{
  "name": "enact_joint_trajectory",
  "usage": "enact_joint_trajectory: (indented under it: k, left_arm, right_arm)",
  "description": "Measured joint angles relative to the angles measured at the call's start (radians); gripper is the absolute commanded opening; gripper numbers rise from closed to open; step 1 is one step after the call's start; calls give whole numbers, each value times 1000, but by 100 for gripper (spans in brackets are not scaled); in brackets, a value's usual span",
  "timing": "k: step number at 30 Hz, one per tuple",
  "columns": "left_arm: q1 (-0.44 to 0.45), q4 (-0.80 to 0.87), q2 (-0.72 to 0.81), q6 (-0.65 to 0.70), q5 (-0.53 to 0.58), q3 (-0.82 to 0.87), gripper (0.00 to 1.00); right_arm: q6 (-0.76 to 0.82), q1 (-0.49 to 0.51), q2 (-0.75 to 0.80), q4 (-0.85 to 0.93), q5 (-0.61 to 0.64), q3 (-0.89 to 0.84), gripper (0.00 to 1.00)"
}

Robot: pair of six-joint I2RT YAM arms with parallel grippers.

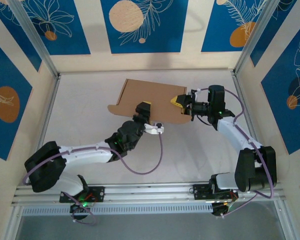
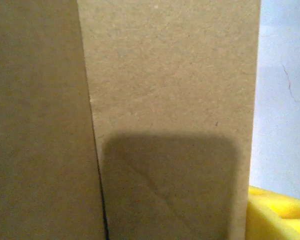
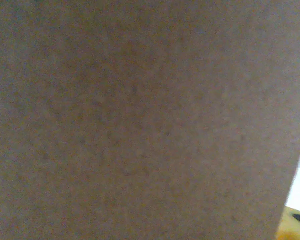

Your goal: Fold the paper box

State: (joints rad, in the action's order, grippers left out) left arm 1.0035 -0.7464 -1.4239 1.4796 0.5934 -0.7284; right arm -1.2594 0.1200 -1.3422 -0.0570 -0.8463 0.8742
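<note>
Left gripper (image 1: 142, 109) sits at the near edge, right gripper (image 1: 180, 102) at the right edge of the one paper box (image 1: 150, 92), a brown sheet in the air above the table (image 1: 90, 125); whether either of the two clamps it is unclear.

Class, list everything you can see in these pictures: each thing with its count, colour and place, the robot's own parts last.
box: one, brown, above the table's middle
table: one, white, under the box
wall panels: several, blue with orange discs, around the table
rail: one, silver, near edge
cables: two, purple, along the arms
arms: two, black and white, bolted at the rail
left claw: one, yellow-tipped, box's near edge
right claw: one, yellow-tipped, box's right edge
</note>
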Motion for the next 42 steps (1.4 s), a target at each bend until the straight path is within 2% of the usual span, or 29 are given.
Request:
enact_joint_trajectory:
  k: [4,6,11,13,16,20,24,27,31,35,39,42]
  left_arm:
    - [3,100,13,-32,10,-31,52]
    - [6,252,47,-90,2,-84,46]
    - [7,613,104,-220,-20,-232,45]
    - [7,747,105,-274,-23,-304,45]
    - [7,997,95,-373,-43,-450,45]
    - [7,1325,24,-508,-111,-681,45]
    - [7,1532,-39,-604,-220,-756,46]
    - [7,1650,-108,-654,-312,-778,46]
    - [5,1751,-221,-708,-409,-821,45]
    - [-3,1808,-331,-769,-481,-897,47]
    - [-19,1828,-404,-828,-533,-970,47]
    - [-39,1841,-449,-870,-569,-1030,45]
  right_arm:
    - [-18,-5,10,5,-3,0,62]
    - [-12,-8,14,31,-7,0,70]
    - [67,-24,45,163,5,34,90]
    - [140,-42,63,266,40,73,94]
    - [275,-75,102,429,140,145,92]
    - [456,-96,210,605,359,206,84]
    - [620,-84,333,681,575,226,73]
    - [713,-50,368,723,664,264,64]
    - [750,-16,343,801,669,356,60]
    - [696,-15,281,884,587,447,61]
    - [558,-23,281,949,551,449,56]
    - [433,-31,274,1021,550,454,57]
